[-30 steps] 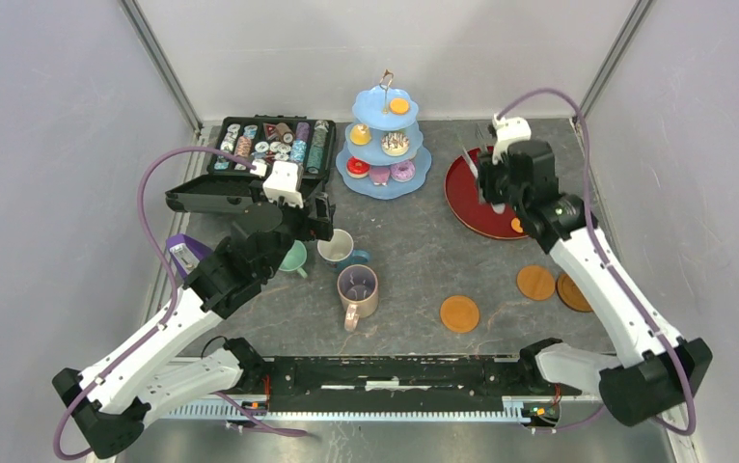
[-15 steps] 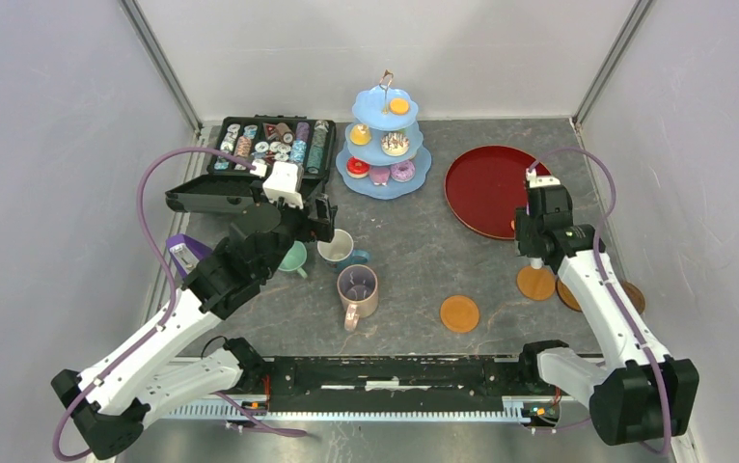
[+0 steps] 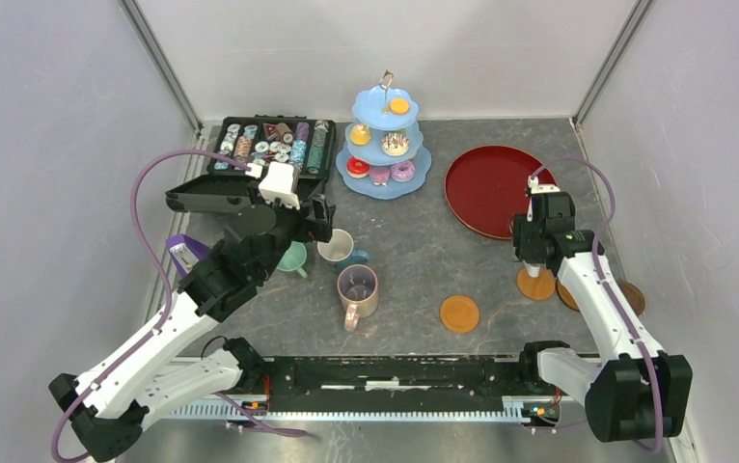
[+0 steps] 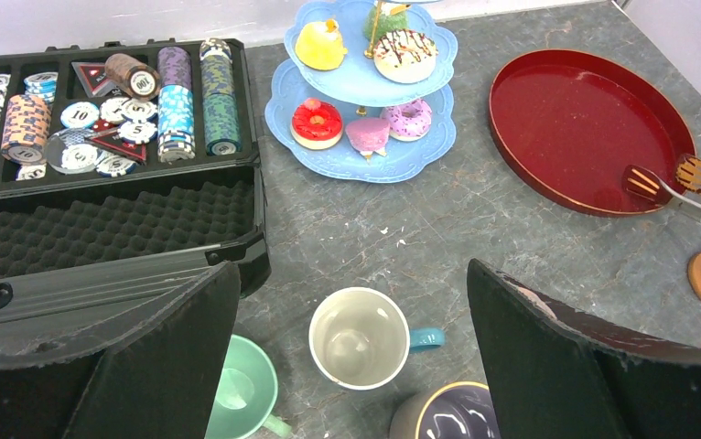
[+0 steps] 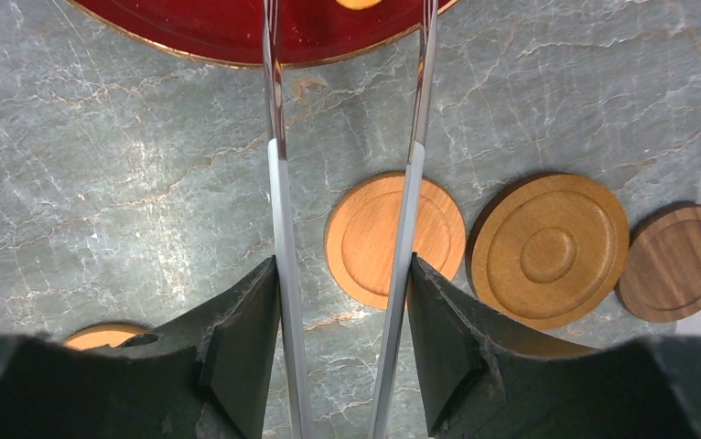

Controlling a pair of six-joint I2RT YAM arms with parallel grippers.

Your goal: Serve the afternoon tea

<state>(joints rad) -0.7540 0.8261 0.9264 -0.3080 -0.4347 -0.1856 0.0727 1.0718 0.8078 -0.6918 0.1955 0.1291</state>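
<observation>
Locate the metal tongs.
Right wrist view: the metal tongs sit between the right gripper's fingers in the centre, above a brown coaster, tips reaching the red tray's rim.

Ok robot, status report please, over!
Left hand open above the white mug. Right hand gripping metal tongs over a coaster. Pastries on the tiered stand. Nothing in the way.

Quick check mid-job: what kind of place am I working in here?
Most likely a lab robot cell staged for tea service: plain grey walls with metal corner posts enclose a marbled table, and props such as the three-tier stand sit beside a case of poker chips.
</observation>
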